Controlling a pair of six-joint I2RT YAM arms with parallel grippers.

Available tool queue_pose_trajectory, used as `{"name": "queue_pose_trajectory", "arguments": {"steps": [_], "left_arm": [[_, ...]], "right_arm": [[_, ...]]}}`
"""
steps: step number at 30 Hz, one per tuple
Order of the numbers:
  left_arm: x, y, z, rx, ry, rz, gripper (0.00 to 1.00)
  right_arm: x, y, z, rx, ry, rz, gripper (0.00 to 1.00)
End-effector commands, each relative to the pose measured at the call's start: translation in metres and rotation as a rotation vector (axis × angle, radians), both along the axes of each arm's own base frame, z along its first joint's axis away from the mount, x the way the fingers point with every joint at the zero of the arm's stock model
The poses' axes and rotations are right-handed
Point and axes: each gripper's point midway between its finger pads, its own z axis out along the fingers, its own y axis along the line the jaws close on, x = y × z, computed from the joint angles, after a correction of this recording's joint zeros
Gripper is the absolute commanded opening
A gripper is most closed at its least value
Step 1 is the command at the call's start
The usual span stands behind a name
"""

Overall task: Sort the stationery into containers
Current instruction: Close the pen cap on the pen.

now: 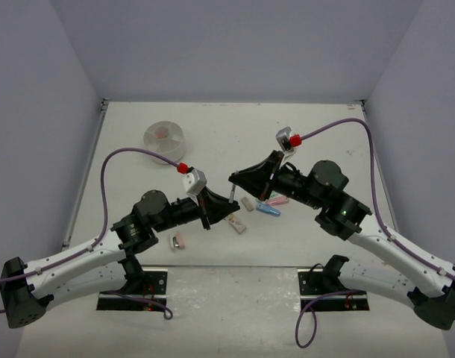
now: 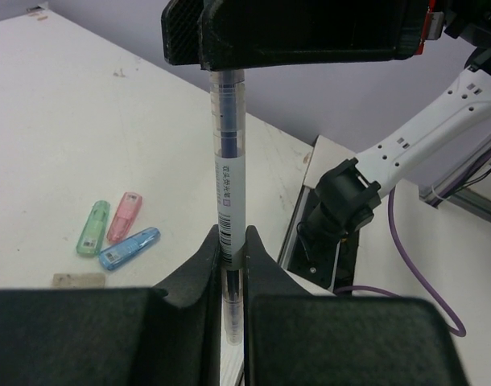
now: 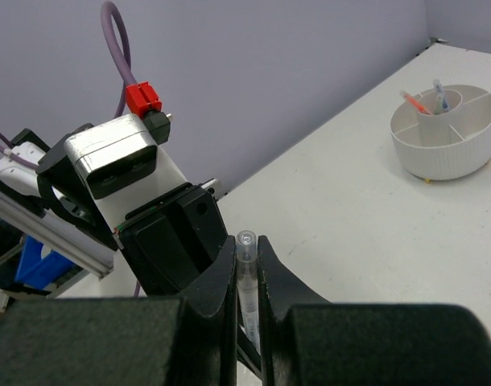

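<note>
A clear pen with a dark blue core and a barcode label [image 2: 228, 193] stands between the fingertips of my left gripper [image 2: 232, 237], which is shut on it. Its upper end runs into my right gripper [image 2: 294, 32]. In the right wrist view my right gripper [image 3: 245, 245] is shut on a clear pen end [image 3: 245, 241], with the left gripper's body just behind. The two grippers meet tip to tip above the table's middle, left [image 1: 231, 203] and right [image 1: 233, 177]. The round white divided dish [image 1: 163, 136] stands far left; it also shows in the right wrist view [image 3: 439, 157] and holds an orange pen [image 3: 414, 103].
Green [image 2: 93, 228], pink [image 2: 125, 216] and blue [image 2: 129, 247] capsule pieces lie together on the table, with a tan eraser [image 2: 79, 280] beside them. More small pieces [image 1: 178, 240] lie below the grippers [image 1: 236, 224] and near the left arm. Purple cables arc over both arms.
</note>
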Motion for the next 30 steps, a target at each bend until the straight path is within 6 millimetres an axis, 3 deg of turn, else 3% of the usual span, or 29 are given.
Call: {"name": "queue_pose_trajectory", "arguments": {"steps": [1, 7, 13, 19, 23, 30], "left_arm": [[0.010, 0.001, 0.024, -0.068, -0.029, 0.057, 0.00], [0.011, 0.003, 0.035, -0.086, -0.023, 0.070, 0.00], [0.012, 0.012, 0.067, -0.133, -0.053, 0.098, 0.00], [0.030, 0.023, 0.103, -0.128, -0.100, 0.215, 0.00], [0.030, 0.029, 0.141, -0.170, -0.168, 0.228, 0.00], [0.035, 0.045, 0.173, -0.198, -0.217, 0.299, 0.00]], "right_arm": [[-0.016, 0.009, -0.018, -0.022, 0.012, 0.105, 0.00], [-0.012, 0.007, -0.040, -0.070, -0.010, 0.084, 0.00], [-0.013, 0.011, -0.055, -0.092, -0.009, 0.107, 0.00], [-0.006, 0.023, -0.098, -0.166, 0.069, 0.127, 0.00], [-0.007, 0.029, -0.107, -0.158, 0.092, 0.144, 0.00], [-0.007, 0.033, -0.129, -0.209, 0.135, 0.158, 0.00]]}}
